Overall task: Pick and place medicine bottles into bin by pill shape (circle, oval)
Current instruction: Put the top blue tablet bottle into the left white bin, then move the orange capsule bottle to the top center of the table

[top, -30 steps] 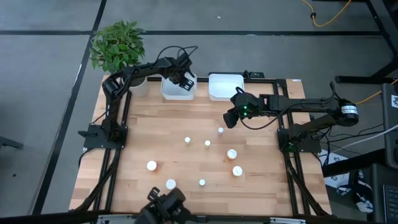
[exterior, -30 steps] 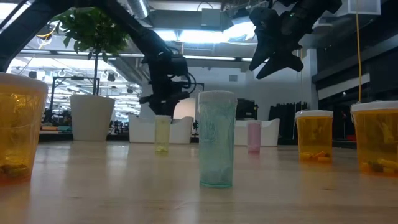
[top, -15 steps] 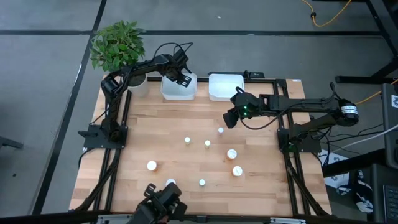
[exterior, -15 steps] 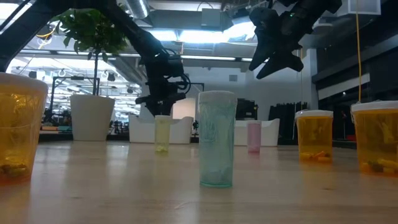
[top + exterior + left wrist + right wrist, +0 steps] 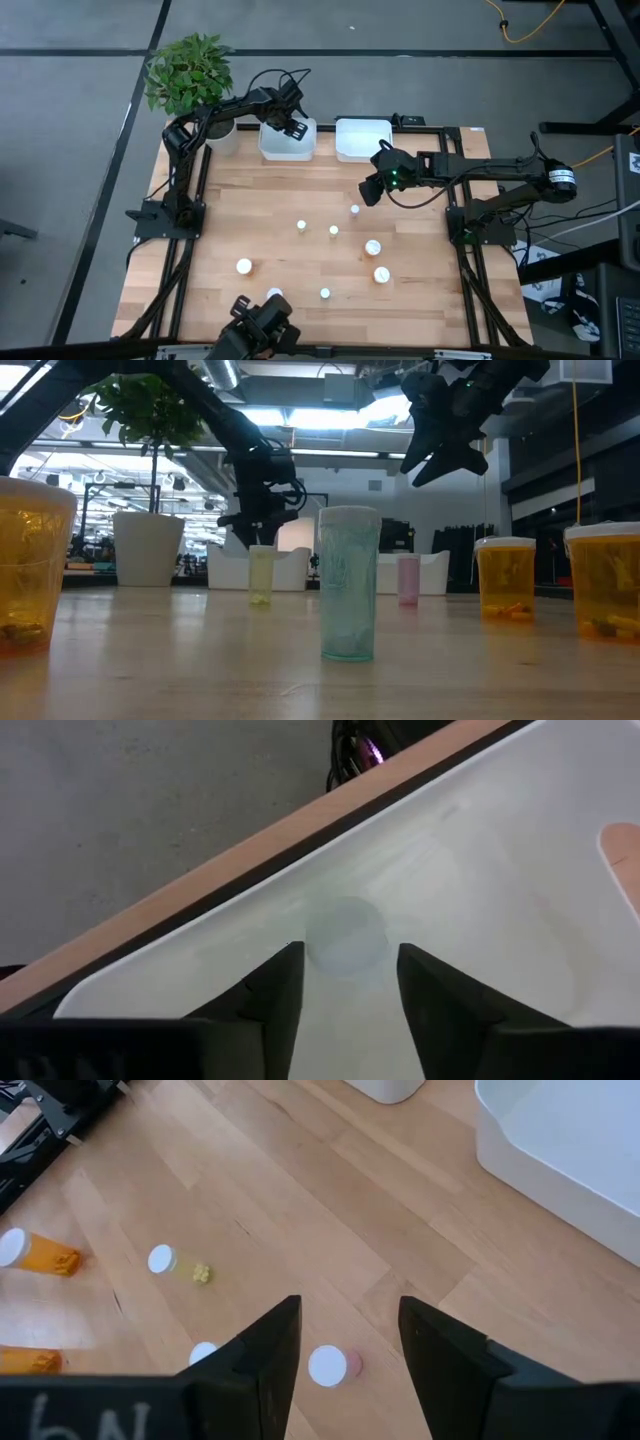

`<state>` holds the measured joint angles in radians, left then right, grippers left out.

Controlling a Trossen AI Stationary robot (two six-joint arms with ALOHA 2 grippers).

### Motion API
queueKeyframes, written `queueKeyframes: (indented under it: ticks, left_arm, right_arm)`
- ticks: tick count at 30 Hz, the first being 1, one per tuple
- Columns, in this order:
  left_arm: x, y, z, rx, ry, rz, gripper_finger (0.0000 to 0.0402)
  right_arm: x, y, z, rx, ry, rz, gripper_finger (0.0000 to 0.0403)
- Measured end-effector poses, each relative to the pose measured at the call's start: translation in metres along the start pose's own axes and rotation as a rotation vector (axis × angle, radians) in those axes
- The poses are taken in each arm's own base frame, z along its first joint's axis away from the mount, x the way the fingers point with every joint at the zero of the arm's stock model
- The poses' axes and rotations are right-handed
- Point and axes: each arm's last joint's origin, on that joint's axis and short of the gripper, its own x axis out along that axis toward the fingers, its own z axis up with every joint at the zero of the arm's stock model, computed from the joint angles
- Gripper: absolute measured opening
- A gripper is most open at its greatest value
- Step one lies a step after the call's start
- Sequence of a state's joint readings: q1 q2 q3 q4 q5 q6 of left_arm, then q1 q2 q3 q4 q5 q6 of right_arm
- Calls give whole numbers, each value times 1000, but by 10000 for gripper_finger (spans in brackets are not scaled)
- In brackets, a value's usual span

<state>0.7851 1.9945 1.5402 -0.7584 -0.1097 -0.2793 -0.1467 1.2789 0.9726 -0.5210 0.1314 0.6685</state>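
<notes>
A green plant [image 5: 188, 72] in a white pot [image 5: 147, 548] stands just beside the far left corner of the wooden bench [image 5: 290, 190]. Beyond the bench's far edge, a yellow cable [image 5: 525, 27] lies on the grey floor [image 5: 80, 150].

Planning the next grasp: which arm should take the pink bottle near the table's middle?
Right. The right gripper hovers open well above the table, off to the side of the pink bottle, which sits between its fingers in the wrist view. The left gripper is open over the left bin.
</notes>
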Motion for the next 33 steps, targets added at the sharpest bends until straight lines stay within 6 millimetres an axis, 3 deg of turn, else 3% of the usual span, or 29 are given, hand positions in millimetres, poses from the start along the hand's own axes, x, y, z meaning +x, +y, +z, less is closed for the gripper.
queueKeyframes:
  ticks: [10, 21, 28, 33]
  left_arm:
    - [-4, -3, 0, 0, -14, -8, 175]
    - [-50, -18, -3, 4, -110, -51, 176]
    - [-90, -61, -32, 130, -17, -322, 176]
    - [-122, -93, -66, 275, 39, -380, 175]
  right_arm:
    - [0, 0, 0, 1, 0, 0, 171]
    - [0, 0, 0, 2, 0, 0, 171]
    - [0, 0, 0, 2, 5, -2, 171]
    - [0, -1, -3, 11, 50, 6, 171]
